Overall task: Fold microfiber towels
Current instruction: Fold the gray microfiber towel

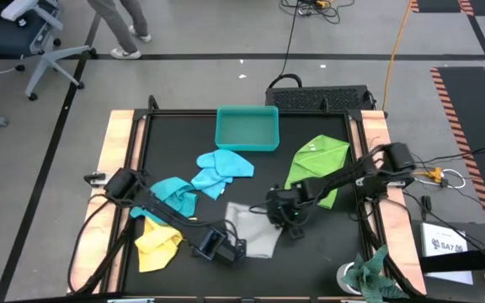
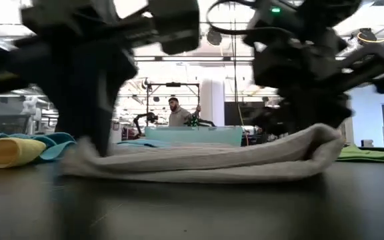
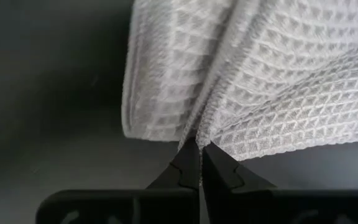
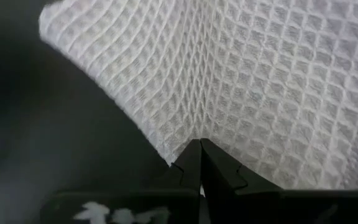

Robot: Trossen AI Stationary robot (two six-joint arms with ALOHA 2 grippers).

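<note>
Grey towel (image 3: 253,81) waffle-weave only in wrist views, pinched by left gripper (image 3: 199,163) and right gripper (image 4: 199,158).

Bright overhead room light; low view's near arms blurred, backlit

left claw (image 3: 199,149) | pinched on pale grey towel (image 3: 260,74) edge | dark table (image 3: 48,93)

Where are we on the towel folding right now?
Nothing looks finished. In hand: left gripper and right gripper each pinch the pale grey towel, partly doubled over. Left: lime green towel, light blue towel, turquoise towel and yellow towel, all unfolded.
</note>
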